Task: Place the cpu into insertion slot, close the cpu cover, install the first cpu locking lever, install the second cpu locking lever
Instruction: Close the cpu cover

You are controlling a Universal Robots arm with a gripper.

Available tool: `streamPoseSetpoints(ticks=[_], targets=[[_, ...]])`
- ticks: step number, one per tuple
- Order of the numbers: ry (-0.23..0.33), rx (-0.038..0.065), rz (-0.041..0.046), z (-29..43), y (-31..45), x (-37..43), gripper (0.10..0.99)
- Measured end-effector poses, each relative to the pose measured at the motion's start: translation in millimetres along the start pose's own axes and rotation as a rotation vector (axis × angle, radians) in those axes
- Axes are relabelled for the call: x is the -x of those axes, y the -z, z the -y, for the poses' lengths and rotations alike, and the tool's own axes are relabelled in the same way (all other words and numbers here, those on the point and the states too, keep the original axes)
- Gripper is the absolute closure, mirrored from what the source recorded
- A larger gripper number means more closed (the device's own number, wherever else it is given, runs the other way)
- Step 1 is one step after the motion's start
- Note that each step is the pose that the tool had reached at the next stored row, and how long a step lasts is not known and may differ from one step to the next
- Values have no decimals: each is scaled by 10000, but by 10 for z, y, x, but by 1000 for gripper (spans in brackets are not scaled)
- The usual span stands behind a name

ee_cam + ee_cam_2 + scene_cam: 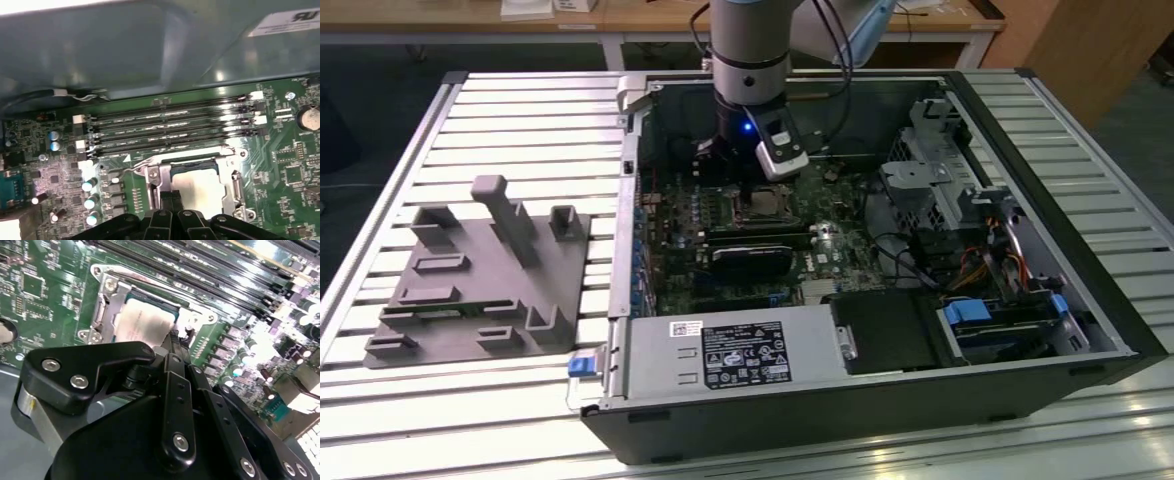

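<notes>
The cpu (142, 325) (202, 189) lies flat in the insertion slot (758, 207), its silvery top showing. The silver cpu cover (106, 304) (234, 186) frames it and looks lowered around it. A thin wire locking lever (134, 168) runs along the socket's side next to the memory slots. My gripper (744, 186) (173, 340) (170, 197) is low over one edge of the socket. Its black fingers (165, 200) are pressed together with nothing between them, the tips right at the cpu's rim.
Long black memory slots (170, 131) lie just beyond the socket, and capacitors (90, 195) stand beside it. The case wall (150, 55) rises close behind. A black card (750, 258), the power supply (734, 352) and drive cages (947, 190) crowd the case. A grey fixture (480, 275) sits outside.
</notes>
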State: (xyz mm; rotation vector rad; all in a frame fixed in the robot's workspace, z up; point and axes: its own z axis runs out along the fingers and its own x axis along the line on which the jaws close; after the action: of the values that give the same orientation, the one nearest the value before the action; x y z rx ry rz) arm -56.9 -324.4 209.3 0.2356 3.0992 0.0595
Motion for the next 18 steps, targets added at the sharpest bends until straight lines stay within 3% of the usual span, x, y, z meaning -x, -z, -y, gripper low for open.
streamPoseSetpoints(ticks=[9,13,18], targets=[[0,1,0,-30,-7,193,980],[0,0,0,-32,-2,203,980],[1,1,0,-35,80,206,980]])
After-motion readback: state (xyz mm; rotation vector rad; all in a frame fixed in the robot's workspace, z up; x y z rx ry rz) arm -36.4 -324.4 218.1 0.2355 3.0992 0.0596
